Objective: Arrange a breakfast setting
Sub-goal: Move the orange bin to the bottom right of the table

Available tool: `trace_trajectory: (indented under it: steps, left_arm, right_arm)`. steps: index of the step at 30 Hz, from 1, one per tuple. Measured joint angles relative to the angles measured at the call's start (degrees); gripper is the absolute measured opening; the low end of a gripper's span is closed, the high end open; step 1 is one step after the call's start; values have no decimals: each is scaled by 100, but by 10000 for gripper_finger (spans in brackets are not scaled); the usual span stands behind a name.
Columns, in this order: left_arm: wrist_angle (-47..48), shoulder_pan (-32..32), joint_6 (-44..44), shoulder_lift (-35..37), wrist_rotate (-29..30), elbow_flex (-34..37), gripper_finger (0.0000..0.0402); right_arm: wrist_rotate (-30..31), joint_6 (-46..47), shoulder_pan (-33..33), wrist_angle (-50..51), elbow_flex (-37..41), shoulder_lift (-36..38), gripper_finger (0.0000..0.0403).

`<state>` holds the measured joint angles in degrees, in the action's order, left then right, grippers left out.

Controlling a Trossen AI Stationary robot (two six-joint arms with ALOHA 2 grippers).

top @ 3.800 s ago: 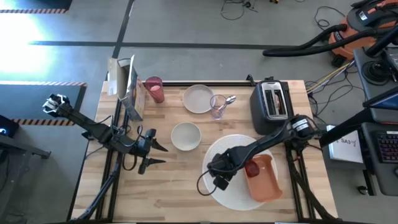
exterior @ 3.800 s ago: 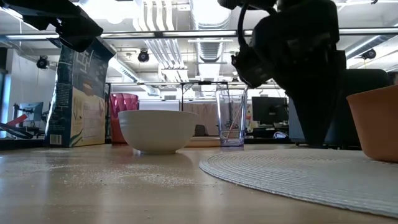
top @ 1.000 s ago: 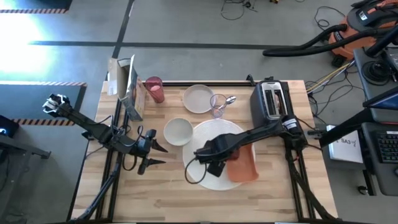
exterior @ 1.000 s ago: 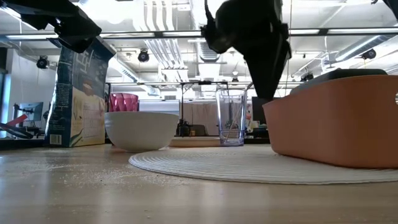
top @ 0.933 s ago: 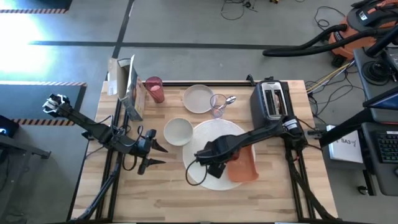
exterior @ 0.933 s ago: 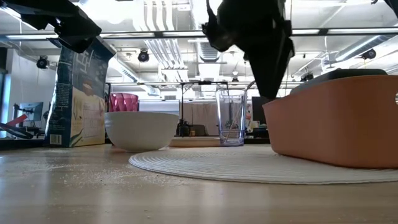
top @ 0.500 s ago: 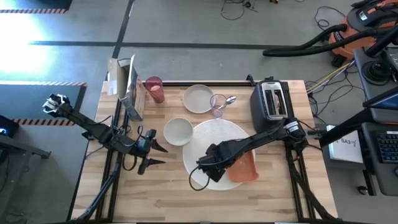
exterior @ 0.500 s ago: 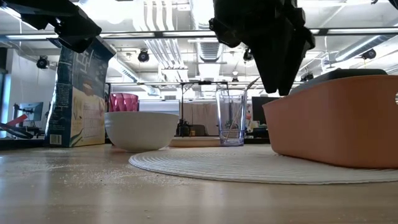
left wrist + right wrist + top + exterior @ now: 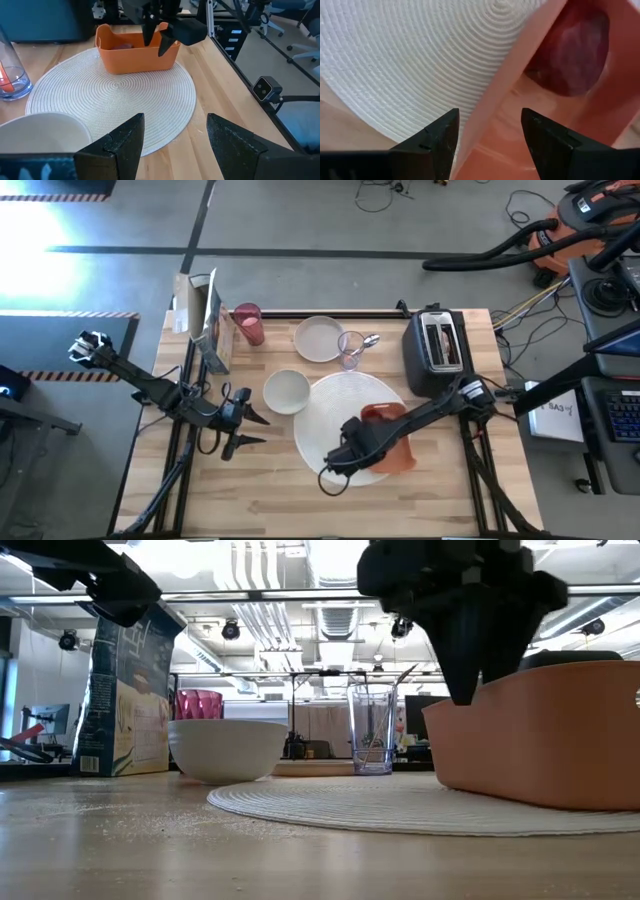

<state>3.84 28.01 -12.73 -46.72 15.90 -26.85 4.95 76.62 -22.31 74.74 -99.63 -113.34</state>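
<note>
Tabletop (image 9: 270, 480) scene: one white woven placemat (image 9: 330, 415), one white bowl (image 9: 286, 390), one pale plate (image 9: 319, 338), one orange bin (image 9: 392, 442) holding one red fruit (image 9: 572, 52). Right claw (image 9: 347, 456) spread astride the bin's wall; left claw (image 9: 258, 428) spread, empty, beside the bowl.

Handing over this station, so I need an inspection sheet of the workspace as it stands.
Surface: wooden table, crumbs near the front.
Job's things: placemat central; white bowl touching its edge; plate, clear glass with spoon, pink cup at back.
Clutter: orange bin holding red fruit on the placemat; cereal box; toaster.
Grippers: right pincer open astride the bin wall; left pincer open, idle.
Cables: loose on floor.
Surroundings: lab room.
</note>
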Motion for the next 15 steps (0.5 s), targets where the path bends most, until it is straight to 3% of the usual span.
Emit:
trace_trajectory:
  steps: [11,15]
  left_arm:
    - [27,0,122,2,0,0,199]
    - [64,0,124,2,0,0,199]
  right_arm:
    - [70,523,-144,-111,157,-7,205]
    - [57,546,-144,-391,286,-9,187]
